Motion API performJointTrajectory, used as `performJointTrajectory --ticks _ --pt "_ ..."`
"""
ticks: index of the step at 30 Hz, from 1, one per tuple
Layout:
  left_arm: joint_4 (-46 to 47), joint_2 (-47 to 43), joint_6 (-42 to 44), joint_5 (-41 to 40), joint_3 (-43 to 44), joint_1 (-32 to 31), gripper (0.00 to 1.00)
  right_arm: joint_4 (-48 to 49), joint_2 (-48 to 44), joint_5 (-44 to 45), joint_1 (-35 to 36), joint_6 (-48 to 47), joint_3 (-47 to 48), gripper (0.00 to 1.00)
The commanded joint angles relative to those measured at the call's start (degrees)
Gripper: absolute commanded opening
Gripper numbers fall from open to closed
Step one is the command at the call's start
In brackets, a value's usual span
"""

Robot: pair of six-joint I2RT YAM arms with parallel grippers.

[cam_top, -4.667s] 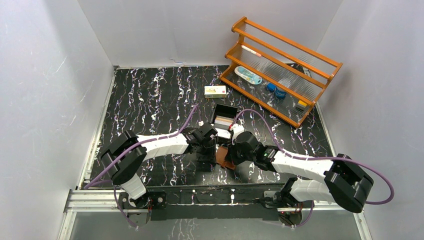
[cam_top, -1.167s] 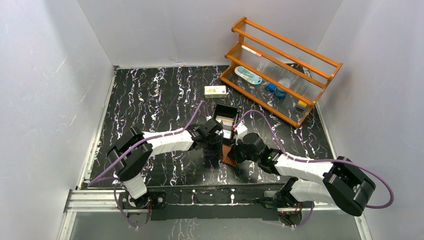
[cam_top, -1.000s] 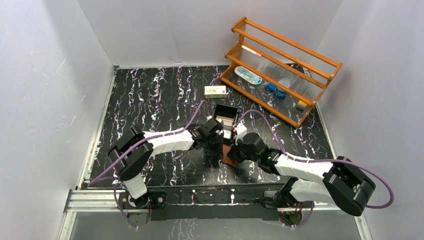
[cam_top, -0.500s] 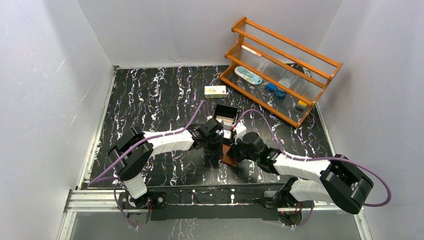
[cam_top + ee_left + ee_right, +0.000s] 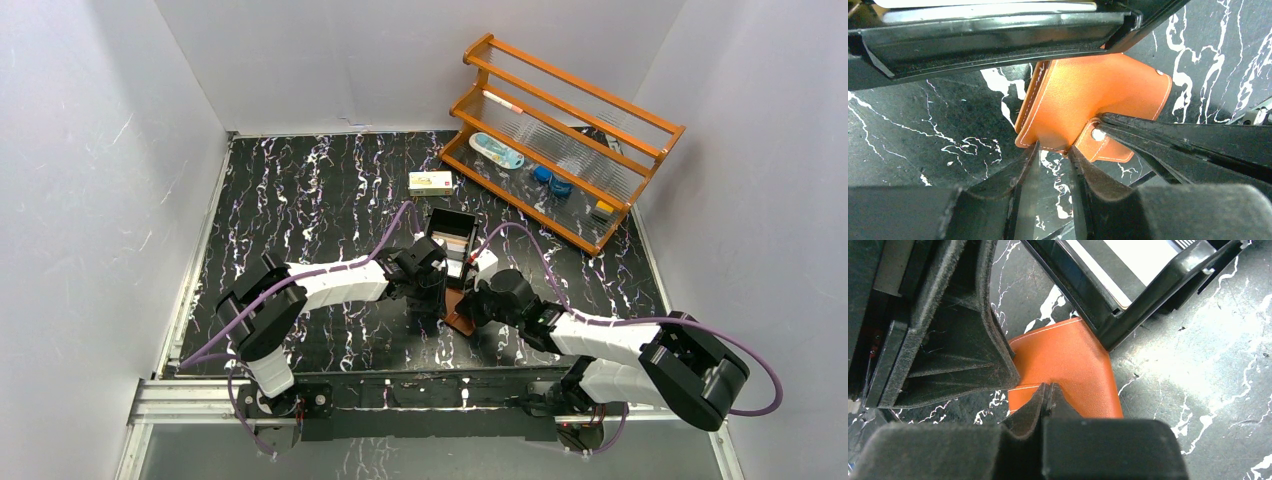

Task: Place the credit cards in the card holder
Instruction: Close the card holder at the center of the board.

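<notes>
The brown card holder point(image 5: 457, 317) lies closed on the black marbled table, its far edge against the black tray point(image 5: 462, 219). It shows orange in the left wrist view point(image 5: 1088, 95) and right wrist view point(image 5: 1073, 365). Pale credit cards point(image 5: 450, 246) stand in the tray, and their edges also show in the right wrist view point(image 5: 1143, 260). My left gripper point(image 5: 1050, 150) is narrowly open, its tips at the holder's near edge. My right gripper point(image 5: 1048, 387) is shut on the holder's snap tab point(image 5: 1096, 134). In the top view the left gripper point(image 5: 437, 295) and right gripper point(image 5: 468, 303) meet over the holder.
A white-and-yellow carton point(image 5: 430, 181) lies beyond the tray. An orange wooden rack point(image 5: 565, 140) with small items stands at the back right. White walls close in the table on three sides.
Since 4.7 s ago both grippers and the holder have moved farther out, up against the tray. Over the last second only the right arm has shifted slightly.
</notes>
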Motion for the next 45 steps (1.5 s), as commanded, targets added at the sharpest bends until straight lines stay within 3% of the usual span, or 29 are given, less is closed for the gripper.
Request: performJointTrajectory --ticks 1,17,28,35,45 --pt "-1.9 0.0 0.5 0.2 0.8 -0.2 0.27 -0.3 0.0 0.3 -0.3 -0.6 -0.9 0.00" --pt "-0.3 -0.9 -1.6 2.9 4.1 -0.3 0.29 0.4 0.0 -0.6 -0.2 0.5 -1.6 0.00" --pt "-0.7 4.0 -0.9 2.8 2.4 -0.8 0.20 -1.3 0.6 0.3 -0.2 5.0 -0.5 0.00" --pt "-6.3 5.9 0.5 -1.2 4.7 -1.8 0.19 -6.9 -0.4 0.8 -0.3 8.3 2.1 0.11" --pt "-8.1 6.6 0.4 -2.7 5.6 -2.3 0.19 -10.6 -1.0 0.7 -0.4 10.8 6.3 0.18"
